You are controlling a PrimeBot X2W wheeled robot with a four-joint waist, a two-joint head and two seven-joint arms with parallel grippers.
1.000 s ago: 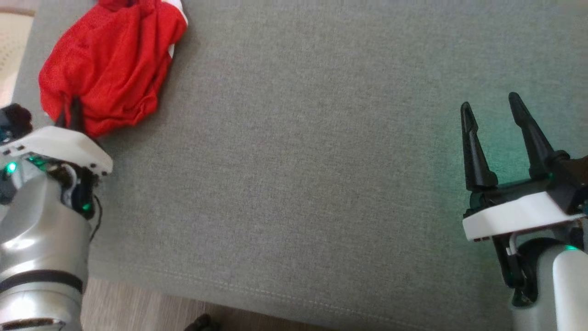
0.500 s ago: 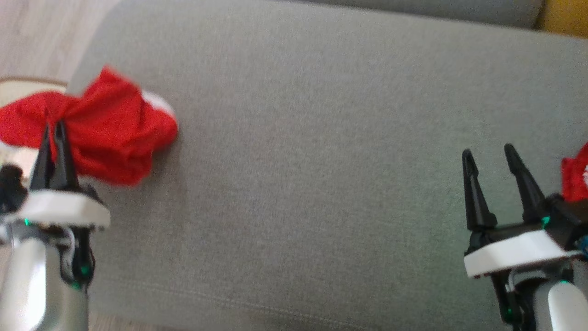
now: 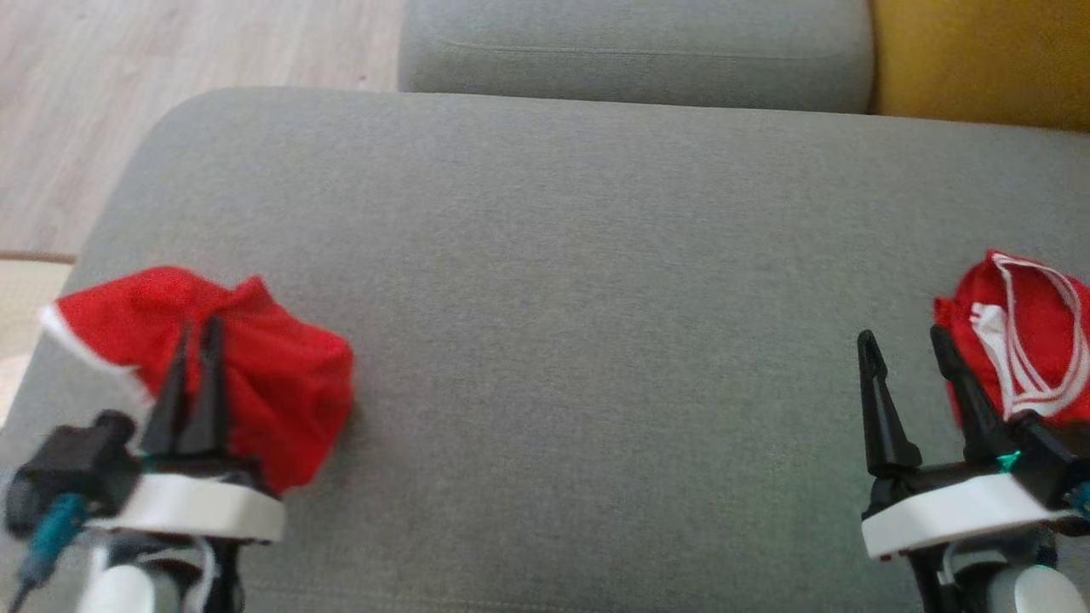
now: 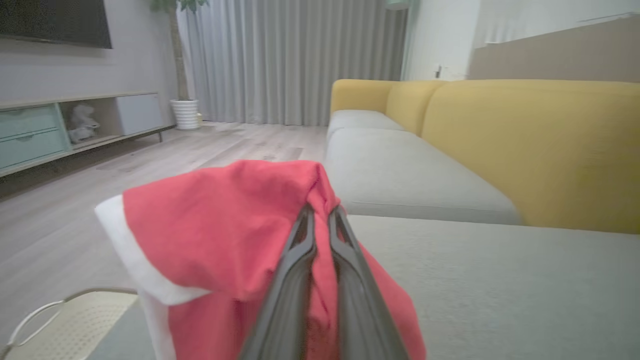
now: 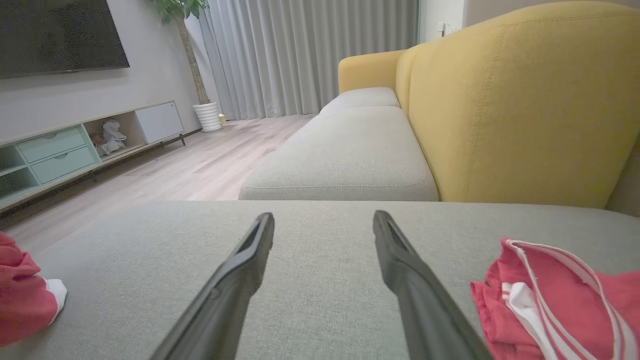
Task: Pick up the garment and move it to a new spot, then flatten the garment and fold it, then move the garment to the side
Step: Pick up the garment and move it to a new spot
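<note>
**Pinched, ready to carry**

Our left claw (image 3: 197, 328) is clamped on the crumpled red mesh garment (image 3: 285, 383) at the left edge of the grey fabric sofa cushion (image 3: 579, 298), so we can shift it; our right claw (image 3: 901, 335) stands apart, empty

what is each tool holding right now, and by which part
The left tool pinches a bunched fold at the top of the crumpled red fabric garment with white trim. The right tool is open, holding nothing.

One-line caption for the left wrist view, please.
Left tool shut on a red garment with white trim over the grey sofa cushion, yellow backrest behind.
</note>
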